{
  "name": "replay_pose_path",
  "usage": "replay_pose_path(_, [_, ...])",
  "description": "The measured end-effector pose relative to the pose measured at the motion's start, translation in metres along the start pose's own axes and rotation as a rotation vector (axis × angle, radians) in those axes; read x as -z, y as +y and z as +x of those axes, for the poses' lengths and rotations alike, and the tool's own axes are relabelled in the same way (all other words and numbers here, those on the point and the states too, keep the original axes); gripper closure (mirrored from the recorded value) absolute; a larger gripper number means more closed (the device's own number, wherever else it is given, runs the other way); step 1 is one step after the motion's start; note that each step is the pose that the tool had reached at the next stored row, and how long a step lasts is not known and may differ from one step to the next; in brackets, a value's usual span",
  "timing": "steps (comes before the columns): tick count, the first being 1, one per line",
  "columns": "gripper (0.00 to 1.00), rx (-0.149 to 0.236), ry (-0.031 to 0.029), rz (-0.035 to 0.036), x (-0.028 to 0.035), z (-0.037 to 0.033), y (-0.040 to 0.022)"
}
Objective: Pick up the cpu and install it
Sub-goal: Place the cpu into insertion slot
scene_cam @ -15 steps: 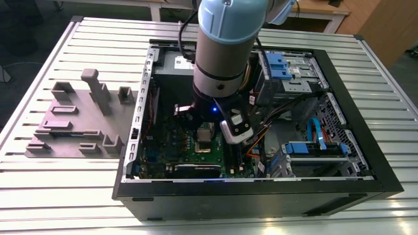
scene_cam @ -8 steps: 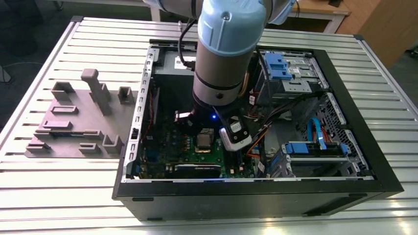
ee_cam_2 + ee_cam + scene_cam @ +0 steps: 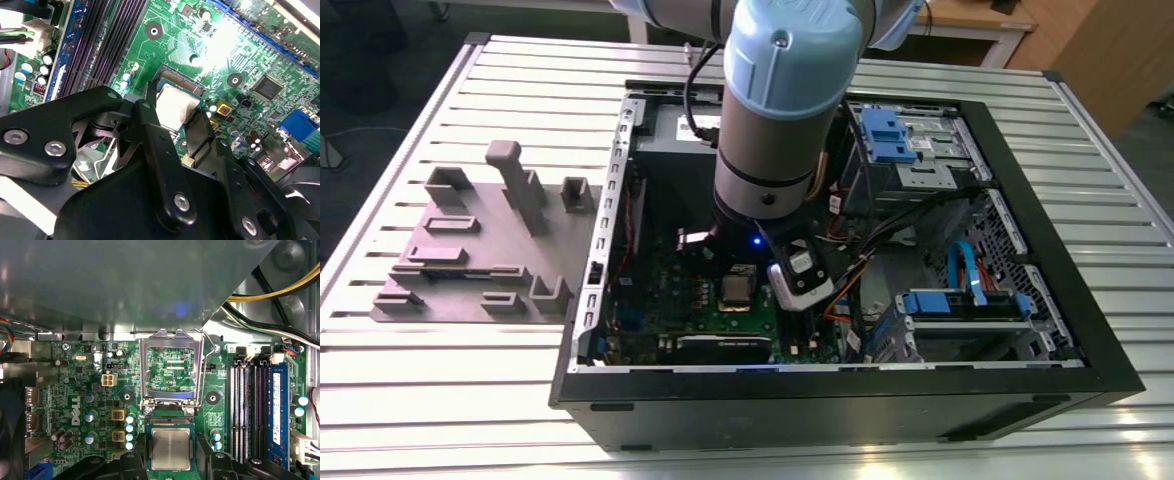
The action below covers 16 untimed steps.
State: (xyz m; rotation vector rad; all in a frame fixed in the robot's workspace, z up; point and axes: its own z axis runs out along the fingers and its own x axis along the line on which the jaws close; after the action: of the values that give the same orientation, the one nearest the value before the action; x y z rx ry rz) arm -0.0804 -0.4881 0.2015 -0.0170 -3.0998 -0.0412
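Observation:
The cpu (image 3: 171,448), a square chip with a silver-grey top and a thin green rim, sits between my two black fingers, one (image 3: 139,460) on each side. My gripper (image 3: 171,456) is part open around it directly over the motherboard socket. A strip of socket pins (image 3: 170,420) shows past the chip's edge. In the second wrist view the cpu (image 3: 175,104) is flanked by the fingers (image 3: 151,117) of my gripper (image 3: 176,114). In the exterior view the arm reaches down into the open computer case (image 3: 854,385), with the cpu (image 3: 736,290) below the gripper (image 3: 742,275).
The socket's metal load plate (image 3: 171,367) stands flipped open beside the socket. Memory slots (image 3: 250,410) run along one side, with cables (image 3: 280,315) above them. Blue drive bays (image 3: 901,135) and cables crowd the case. A grey part holder (image 3: 480,240) lies on the slatted table at the exterior view's left.

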Motion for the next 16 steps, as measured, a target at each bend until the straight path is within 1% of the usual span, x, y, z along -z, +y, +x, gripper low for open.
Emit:
replay_pose_path(6, [0.53, 0.000, -0.0001, -0.0002, -0.0008, -0.0002, -0.0001])
replay_pose_path(13, [0.53, 0.000, 0.0000, -0.0001, -0.0048, -0.0011, -0.0011])
replay_pose_path(16, [0.53, 0.002, 0.0000, 0.0000, -0.0070, -0.0003, -0.0012])
